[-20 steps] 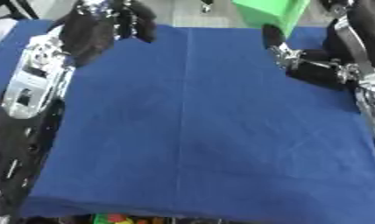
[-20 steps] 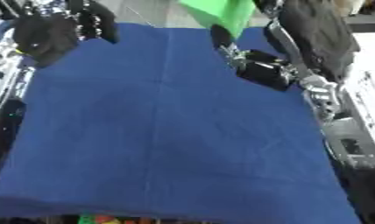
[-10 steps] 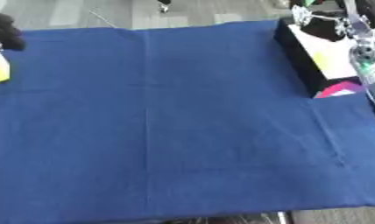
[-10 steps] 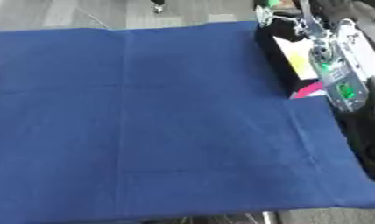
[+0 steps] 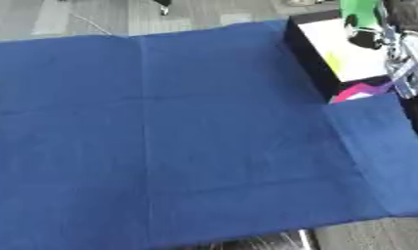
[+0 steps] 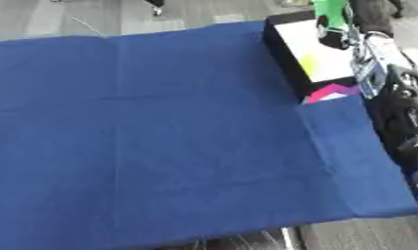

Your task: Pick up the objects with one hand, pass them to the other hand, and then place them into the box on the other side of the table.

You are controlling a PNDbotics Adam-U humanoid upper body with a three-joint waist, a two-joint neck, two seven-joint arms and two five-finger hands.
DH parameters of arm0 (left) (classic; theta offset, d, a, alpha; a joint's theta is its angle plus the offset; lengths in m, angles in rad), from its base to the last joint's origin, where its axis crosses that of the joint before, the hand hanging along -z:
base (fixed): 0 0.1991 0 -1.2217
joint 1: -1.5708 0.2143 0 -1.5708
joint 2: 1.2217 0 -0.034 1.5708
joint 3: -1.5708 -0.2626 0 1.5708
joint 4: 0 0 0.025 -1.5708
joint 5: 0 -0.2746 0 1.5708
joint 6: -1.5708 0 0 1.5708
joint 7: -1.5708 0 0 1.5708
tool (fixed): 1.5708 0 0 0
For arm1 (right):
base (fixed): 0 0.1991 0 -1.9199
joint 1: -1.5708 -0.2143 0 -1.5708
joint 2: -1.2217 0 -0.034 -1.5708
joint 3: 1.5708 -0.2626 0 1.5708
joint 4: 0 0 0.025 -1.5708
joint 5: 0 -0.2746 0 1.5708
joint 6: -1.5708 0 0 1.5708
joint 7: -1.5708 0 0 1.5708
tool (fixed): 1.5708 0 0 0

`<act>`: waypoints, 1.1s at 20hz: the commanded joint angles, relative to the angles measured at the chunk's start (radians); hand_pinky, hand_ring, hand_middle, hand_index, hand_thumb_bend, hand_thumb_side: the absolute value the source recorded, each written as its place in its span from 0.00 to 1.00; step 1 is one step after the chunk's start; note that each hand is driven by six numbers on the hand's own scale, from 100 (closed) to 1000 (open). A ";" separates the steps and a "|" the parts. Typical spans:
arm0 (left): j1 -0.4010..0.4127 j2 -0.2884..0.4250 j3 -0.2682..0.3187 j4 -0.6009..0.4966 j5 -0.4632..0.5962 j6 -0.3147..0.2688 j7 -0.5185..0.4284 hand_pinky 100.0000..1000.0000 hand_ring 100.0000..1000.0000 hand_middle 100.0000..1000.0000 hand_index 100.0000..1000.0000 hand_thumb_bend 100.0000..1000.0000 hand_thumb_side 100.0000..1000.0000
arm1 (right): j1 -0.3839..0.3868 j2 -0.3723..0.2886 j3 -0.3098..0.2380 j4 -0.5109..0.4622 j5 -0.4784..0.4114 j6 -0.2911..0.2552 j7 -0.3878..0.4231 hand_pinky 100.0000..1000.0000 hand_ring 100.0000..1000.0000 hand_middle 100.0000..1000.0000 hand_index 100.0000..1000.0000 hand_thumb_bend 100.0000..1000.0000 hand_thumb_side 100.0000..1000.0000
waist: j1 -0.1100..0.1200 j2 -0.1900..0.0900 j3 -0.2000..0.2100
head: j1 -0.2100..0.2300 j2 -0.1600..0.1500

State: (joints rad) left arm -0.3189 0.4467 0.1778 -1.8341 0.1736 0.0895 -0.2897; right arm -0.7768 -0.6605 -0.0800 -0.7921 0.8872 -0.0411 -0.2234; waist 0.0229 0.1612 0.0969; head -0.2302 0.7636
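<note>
A black-walled box (image 5: 303, 44) with a pale inside stands at the table's far right edge. It has a yellow patch on the white and a pink pattern on its near side. My right hand (image 6: 335, 37) hangs over the box's far end, dark fingers curled on a bright green object (image 6: 329, 10) that stands upright above the box. The silver and black right arm (image 6: 393, 93) runs down the right edge of the view. My left hand shows in neither view.
A blue cloth (image 5: 161, 132) covers the table, with a fold line down its left part and a flap (image 5: 375, 146) turned over at the right. Grey floor (image 5: 101, 14) lies beyond the far edge.
The camera has swung, so the whole picture shifted. The left hand has gone out of view. The green object now shows in my right hand over the box.
</note>
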 commanded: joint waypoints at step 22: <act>-0.051 0.207 0.070 0.132 -0.359 -0.090 0.185 0.72 0.61 0.57 0.71 0.08 0.72 | 0.300 -0.038 -0.057 -0.743 -0.057 -0.058 -0.211 0.85 0.85 0.88 0.97 0.00 0.00 | 0.023 -0.010 -0.036 | 0.389 -0.025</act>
State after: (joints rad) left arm -0.3536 0.5847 0.2416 -1.7211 -0.1390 0.0129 -0.1280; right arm -0.4691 -0.6811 -0.1397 -1.4593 0.8379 -0.0841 -0.4342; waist 0.0476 0.1633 0.0598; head 0.1211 0.7525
